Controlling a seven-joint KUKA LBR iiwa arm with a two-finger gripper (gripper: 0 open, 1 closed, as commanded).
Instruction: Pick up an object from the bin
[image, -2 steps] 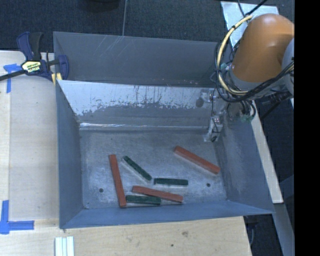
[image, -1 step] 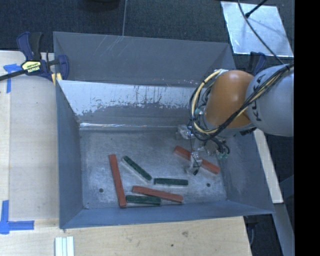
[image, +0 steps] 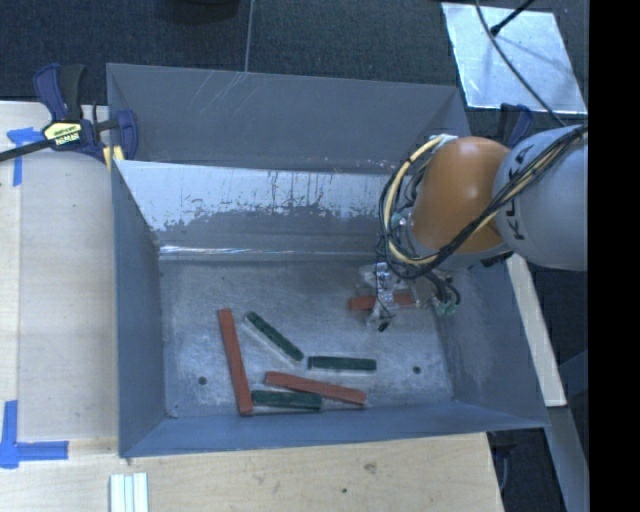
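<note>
Bin (image: 135, 320): I am looking down into a grey metal bin with sloping walls and a scuffed floor.
Arm (image: 545, 200): it comes in from the right of my view, with an orange cover (image: 460, 190) and looped cables (image: 398, 195) at the wrist.
Hand (image: 383, 305): it is low over the right part of the floor, near the back wall. I cannot tell whether it is spread or pressed together.
Short red piece (image: 360, 303): it is right at the hand, with red showing on either side of it (whether pinched or merely lying beneath, I cannot tell).
Long red stick (image: 235, 360): it lies left of centre and runs toward the front wall.
Slanted green stick (image: 274, 336): it lies just beside the long red stick.
Level green stick (image: 342, 364): it lies nearer the front than the hand and apart from it.
Second red stick (image: 315, 388): it lies near the front wall, beside the front green stick (image: 286, 400).
</note>
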